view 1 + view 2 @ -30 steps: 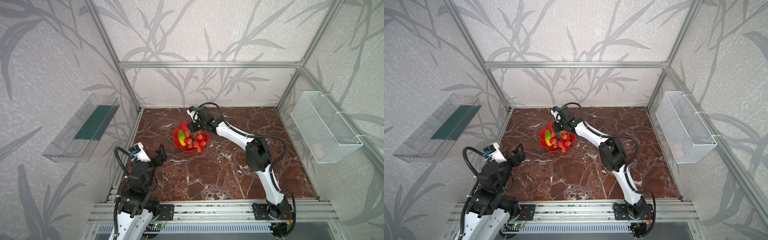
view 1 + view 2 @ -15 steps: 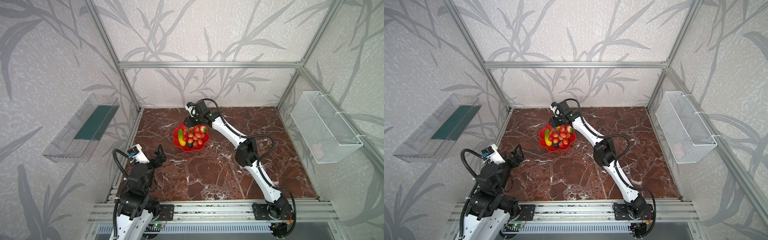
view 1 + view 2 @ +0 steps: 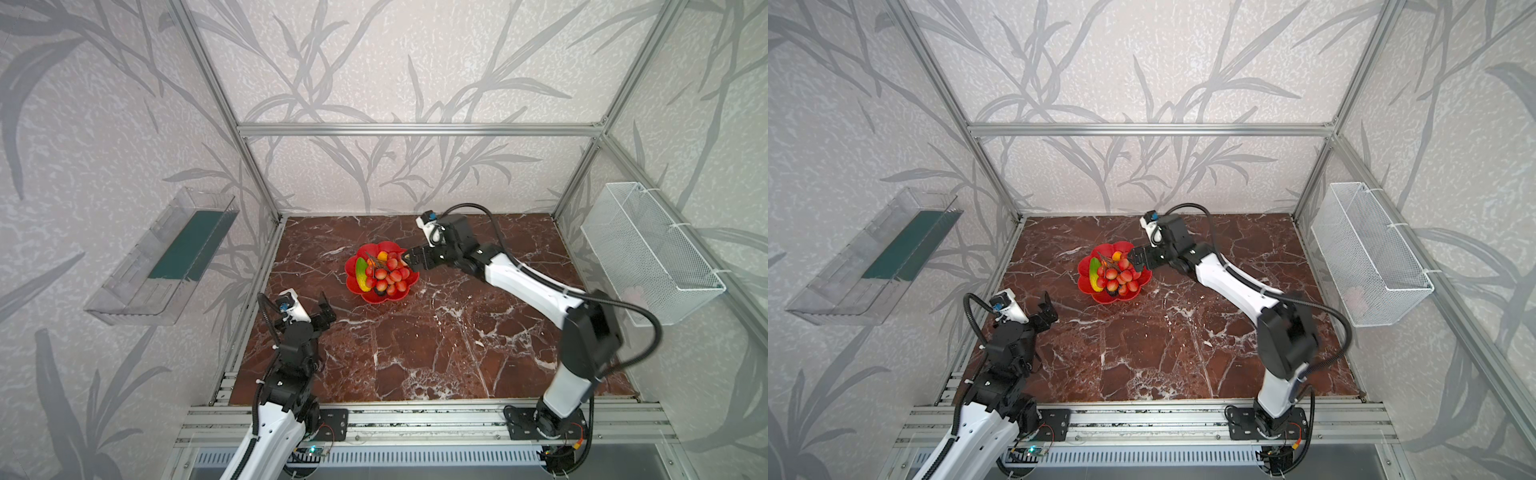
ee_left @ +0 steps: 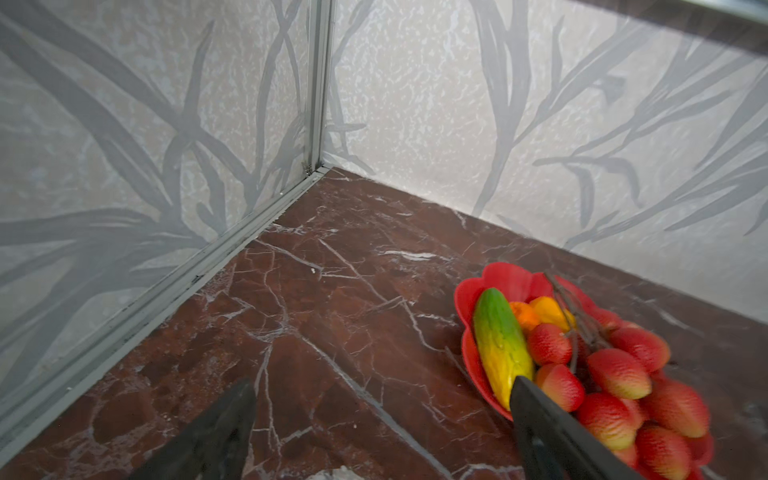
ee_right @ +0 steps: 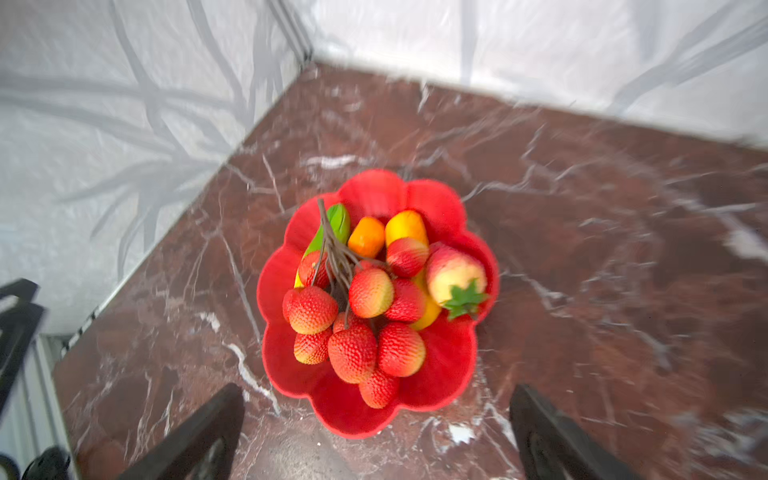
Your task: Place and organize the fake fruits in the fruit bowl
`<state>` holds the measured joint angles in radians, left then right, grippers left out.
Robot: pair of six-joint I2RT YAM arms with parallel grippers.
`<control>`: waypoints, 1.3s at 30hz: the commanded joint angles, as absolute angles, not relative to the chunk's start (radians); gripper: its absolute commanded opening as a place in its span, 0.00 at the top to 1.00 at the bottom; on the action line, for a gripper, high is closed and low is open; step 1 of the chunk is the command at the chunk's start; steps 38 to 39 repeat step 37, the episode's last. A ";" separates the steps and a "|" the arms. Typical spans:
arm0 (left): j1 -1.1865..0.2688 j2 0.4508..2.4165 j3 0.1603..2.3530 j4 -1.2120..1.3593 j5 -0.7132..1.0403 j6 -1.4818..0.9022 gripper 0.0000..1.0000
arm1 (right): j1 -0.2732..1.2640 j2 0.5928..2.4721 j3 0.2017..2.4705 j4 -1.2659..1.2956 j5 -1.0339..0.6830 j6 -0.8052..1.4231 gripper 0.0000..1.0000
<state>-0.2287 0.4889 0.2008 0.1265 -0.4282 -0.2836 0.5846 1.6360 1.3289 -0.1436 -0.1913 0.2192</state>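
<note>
Right tool (image 5: 376,390) gapes empty beside the fruit bowl (image 5: 442,374): the fake fruits (image 5: 352,353) all look settled inside. Left tool (image 4: 382,384), apart too, sits clear.

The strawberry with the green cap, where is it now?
In the right wrist view the strawberry lies inside the red fruit bowl, near its rim, beside the yellow-orange fruit and the berry bunch.

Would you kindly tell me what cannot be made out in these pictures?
- Centre of the fruit bowl: covered by the berry bunch in every view.
- Pale object in the wire basket: behind mesh, too small in both top views.
- Part of the bowl, left wrist view: cut off by the frame, behind a finger of the left gripper.
</note>
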 commanded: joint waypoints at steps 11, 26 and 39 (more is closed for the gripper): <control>-0.013 1.252 0.269 0.781 -0.308 -0.113 0.08 | 0.354 1.104 0.549 0.281 0.267 -0.055 0.01; 0.022 1.539 0.368 0.915 -0.250 -0.083 0.01 | 0.190 1.620 0.289 1.198 0.231 -0.129 0.01; 0.019 1.569 0.360 0.981 -0.218 -0.055 0.01 | 0.189 1.609 0.314 1.129 0.197 -0.138 0.01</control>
